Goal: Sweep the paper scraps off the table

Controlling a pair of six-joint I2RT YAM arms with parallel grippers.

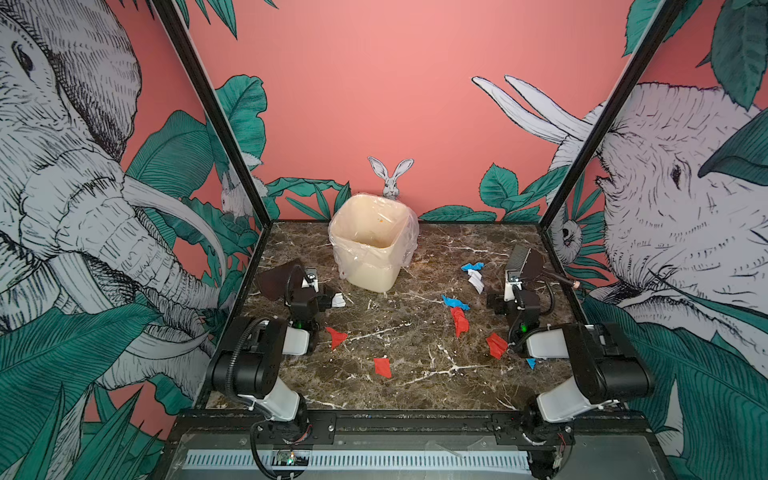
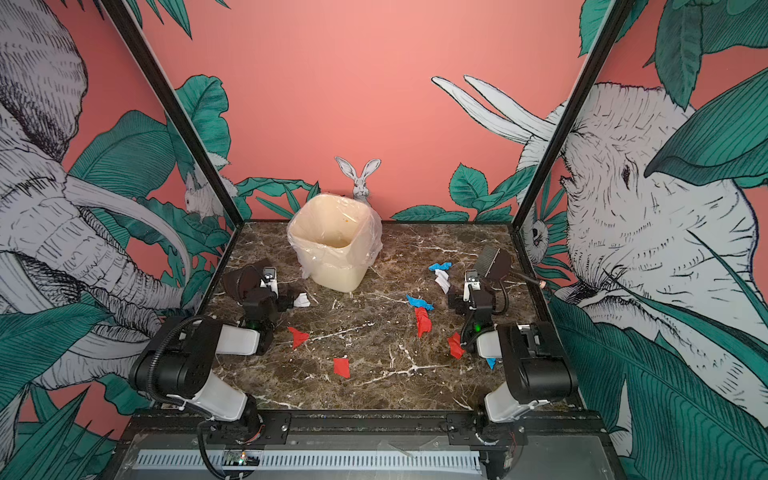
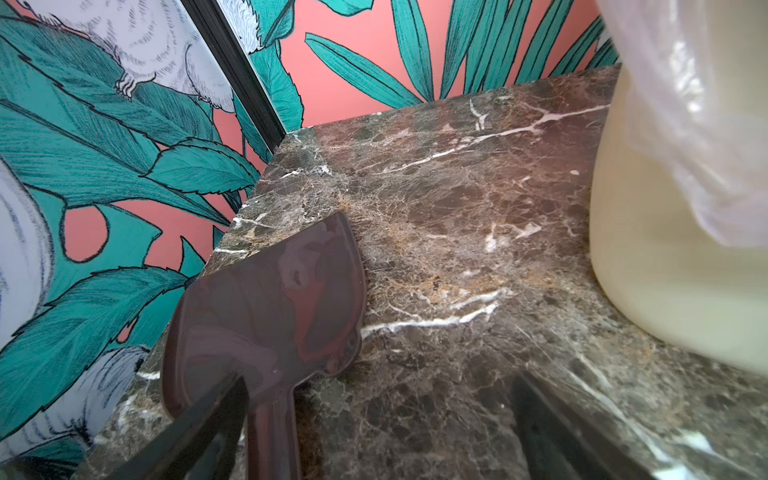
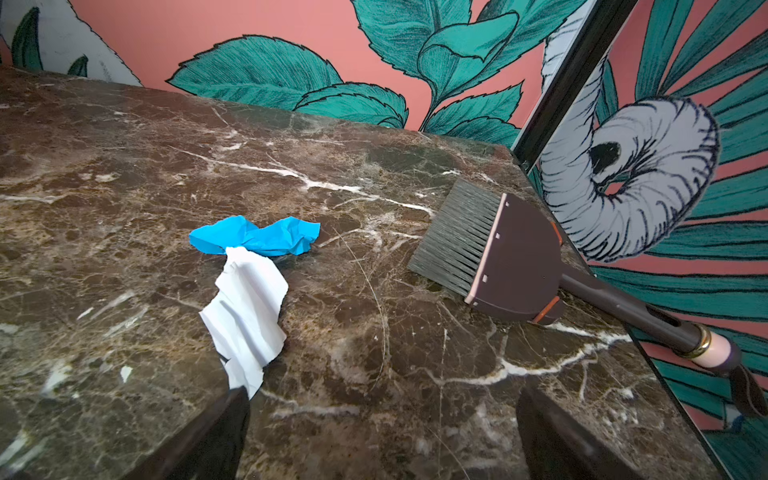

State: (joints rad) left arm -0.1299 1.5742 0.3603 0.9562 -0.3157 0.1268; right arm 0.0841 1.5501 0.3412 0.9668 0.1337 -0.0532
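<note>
The paper scraps (image 1: 382,368) lie scattered over the table (image 1: 432,390) from the near middle out to the right. Red ones are closest, then blue and red together at the centre, a white one just beside the left gripper (image 3: 380,384), and a blue and white pair touching farther back. That gripper's fingers stand wide apart, with the handle of a dark dustpan (image 3: 270,299) just beside one finger, while the right gripper (image 4: 382,392) is equally spread and empty, and the brush (image 4: 511,257) lies at the table's right edge. Farthest back stands a cream bin (image 1: 374,276) lined with clear plastic.
</note>
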